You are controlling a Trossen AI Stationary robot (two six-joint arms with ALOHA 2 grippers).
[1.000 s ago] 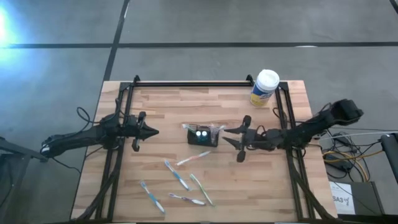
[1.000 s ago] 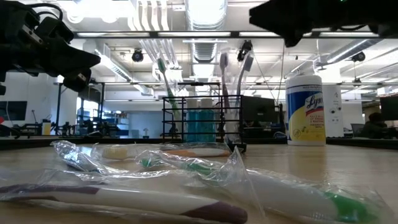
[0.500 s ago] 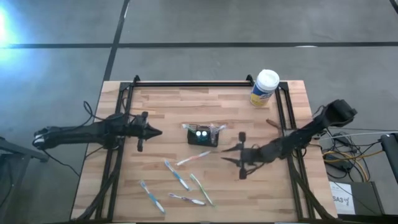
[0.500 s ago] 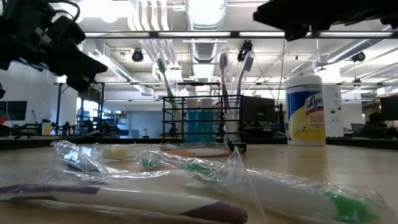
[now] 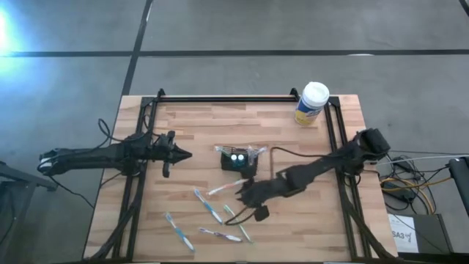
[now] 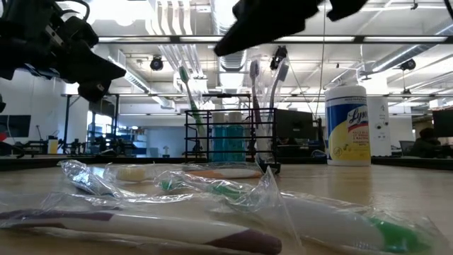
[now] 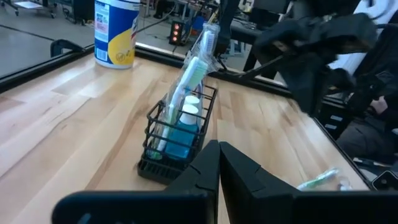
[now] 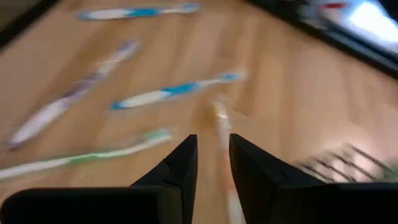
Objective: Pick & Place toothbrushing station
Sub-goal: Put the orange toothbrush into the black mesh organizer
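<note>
We see the left claw at the table's left side, fingers pressed together, holding nothing. Just beyond its tip, toward the middle, stands the toothbrushing station, a black mesh holder with brushes upright in it. The right claw hovers near the station's front side, over loose toothbrushes, fingers parted by a narrow gap, nothing between them. A wipes canister sits well apart at the far right corner.
</note>
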